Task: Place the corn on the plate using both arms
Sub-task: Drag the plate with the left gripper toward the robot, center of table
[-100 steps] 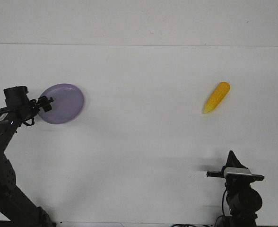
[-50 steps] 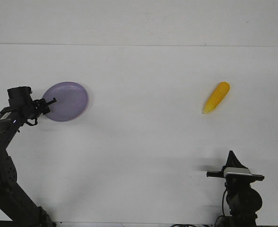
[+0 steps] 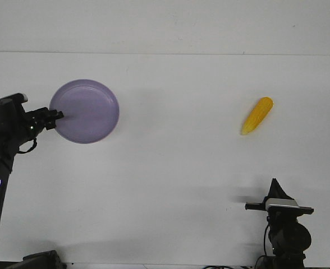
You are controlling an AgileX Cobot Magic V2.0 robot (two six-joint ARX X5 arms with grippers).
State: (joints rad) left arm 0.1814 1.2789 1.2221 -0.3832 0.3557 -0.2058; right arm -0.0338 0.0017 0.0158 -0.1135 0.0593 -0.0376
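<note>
The lavender plate (image 3: 85, 111) is at the left, held by its left rim in my left gripper (image 3: 55, 116), which is shut on it. The plate looks lifted and tilted so that its face shows larger. The yellow corn (image 3: 257, 115) lies on the white table at the right, pointed end toward the front left, with nothing touching it. My right arm (image 3: 281, 219) sits folded at the bottom right, well in front of the corn. Its fingers are shut and point toward the back.
The white table (image 3: 170, 168) spans the view, its back edge running across the top. The left arm's base (image 3: 39, 260) is at the bottom left corner.
My left gripper has raised the plate and carried it slightly right. The plate now looks larger and more face-on. The corn and the right arm have not moved.
</note>
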